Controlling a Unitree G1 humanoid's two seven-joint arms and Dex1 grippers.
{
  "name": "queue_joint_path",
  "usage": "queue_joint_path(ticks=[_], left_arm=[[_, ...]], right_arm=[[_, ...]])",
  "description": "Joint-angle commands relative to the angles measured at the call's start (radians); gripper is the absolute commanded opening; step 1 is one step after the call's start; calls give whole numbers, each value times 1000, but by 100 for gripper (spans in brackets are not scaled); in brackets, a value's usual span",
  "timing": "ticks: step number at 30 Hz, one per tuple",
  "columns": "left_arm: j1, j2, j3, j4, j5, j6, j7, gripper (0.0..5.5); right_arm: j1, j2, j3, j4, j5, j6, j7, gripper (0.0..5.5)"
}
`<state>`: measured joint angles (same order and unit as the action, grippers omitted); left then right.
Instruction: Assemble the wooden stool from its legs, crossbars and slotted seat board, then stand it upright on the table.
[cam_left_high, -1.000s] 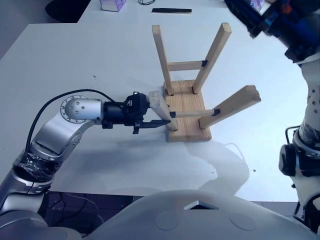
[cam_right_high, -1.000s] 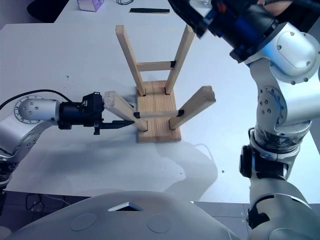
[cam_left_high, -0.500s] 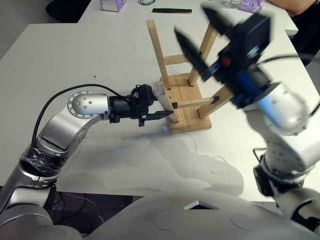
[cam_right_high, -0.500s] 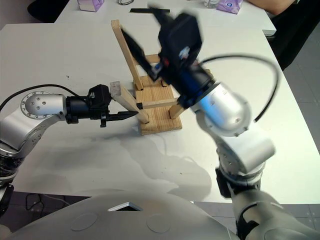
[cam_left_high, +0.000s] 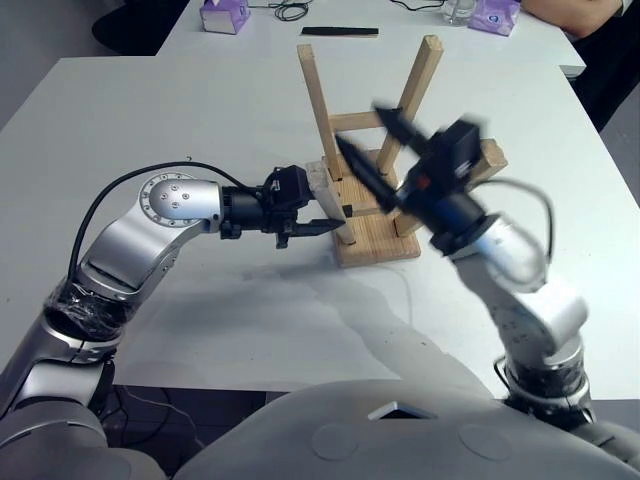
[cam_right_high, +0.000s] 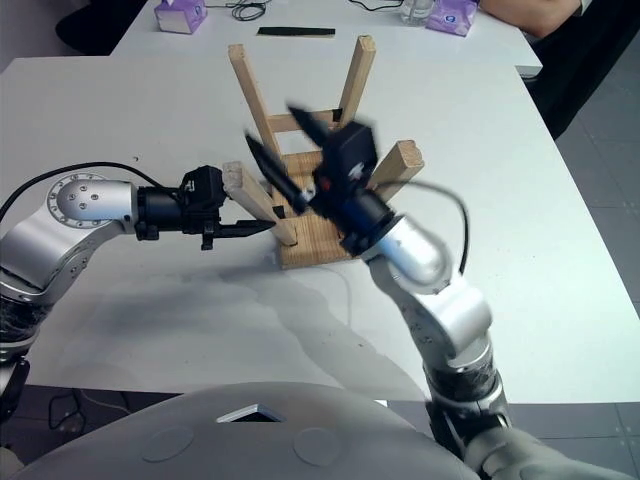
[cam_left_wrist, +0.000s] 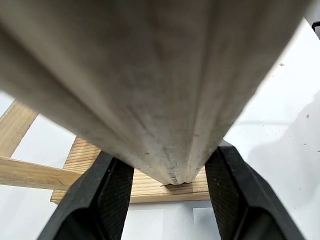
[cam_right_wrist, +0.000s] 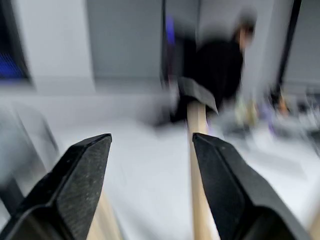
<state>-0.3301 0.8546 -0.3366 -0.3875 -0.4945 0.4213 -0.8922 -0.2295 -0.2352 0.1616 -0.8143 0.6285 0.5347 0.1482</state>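
- The wooden stool (cam_right_high: 310, 250) was set upside down mid-table, its slotted seat board (cam_left_high: 372, 248) laid flat.
- Four legs (cam_left_high: 315, 100) were splayed upward, joined by crossbars (cam_left_high: 350, 122).

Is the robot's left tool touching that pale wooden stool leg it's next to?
Touching. In the left wrist view, the black fingers of the left tool press against both sides of the pale wooden stool leg, with no gap.

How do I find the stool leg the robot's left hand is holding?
On the white table sits an upside-down stool. Look at its near leg on the robot's left. It is the only one the left gripper clamps, and it has a pale greyish tip.
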Motion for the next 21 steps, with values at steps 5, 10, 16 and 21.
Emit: queue_joint_path(ticks=[5, 10, 16, 21], left_arm=[[98, 42, -51, 60, 129, 98, 34, 204], [79, 39, -54, 70, 131, 93, 19, 204], [67, 22, -92, 54, 148, 108, 21, 204], [26, -29, -197, 7, 175, 126, 0, 204]], right_arm=[[-22, -439, -636, 535, -87, -129, 39, 299], [174, -597, -474, 932, -540, -397, -79, 299], [-54, 11, 151, 345, -356, -122, -81, 299], [-180, 304, 301, 168, -186, 55, -114, 299]])
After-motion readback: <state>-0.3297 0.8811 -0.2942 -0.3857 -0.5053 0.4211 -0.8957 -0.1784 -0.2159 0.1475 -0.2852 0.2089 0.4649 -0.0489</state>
